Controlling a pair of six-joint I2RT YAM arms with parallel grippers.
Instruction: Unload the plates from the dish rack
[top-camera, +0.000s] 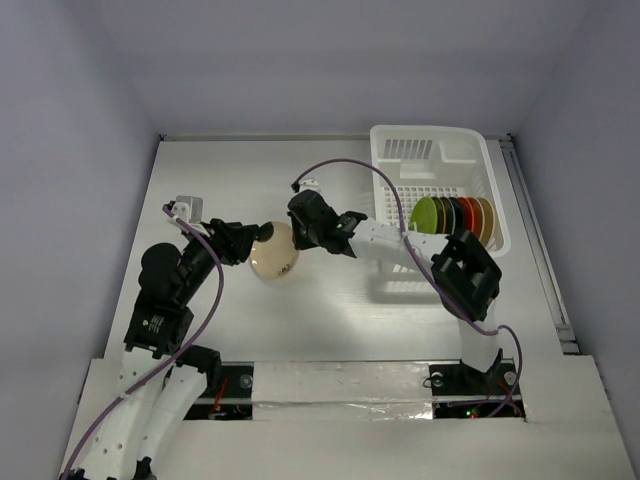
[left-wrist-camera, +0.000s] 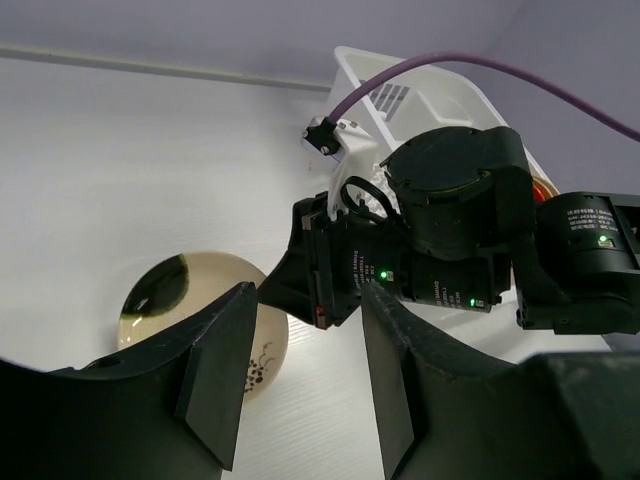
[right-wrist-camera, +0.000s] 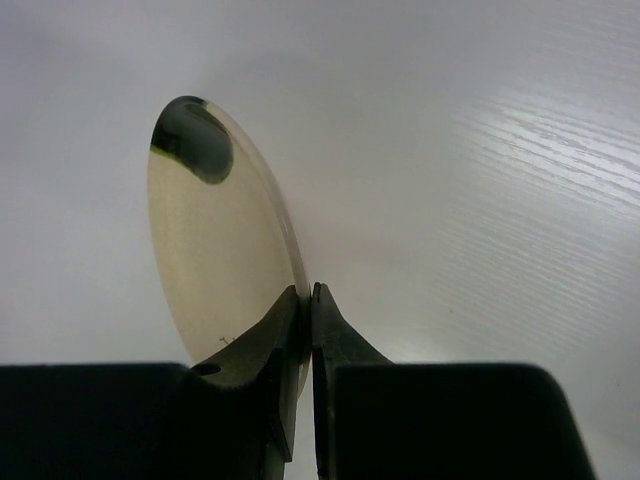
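Cream plate (right-wrist-camera: 215, 260) held tilted above the white table (top-camera: 330, 320), its rim pinched in the clenched right gripper (right-wrist-camera: 308, 300). Left gripper (left-wrist-camera: 305, 345), jaws parted and grasping nothing, sits just beside the plate. The remaining plates (top-camera: 455, 218) stand in the dish rack (top-camera: 430, 150).

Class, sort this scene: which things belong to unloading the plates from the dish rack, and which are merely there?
Belong to the job: cream plate, pinched by the right claw; left claw, open beside it; other plates standing in the dish rack.
Merely there: purple cables; table.
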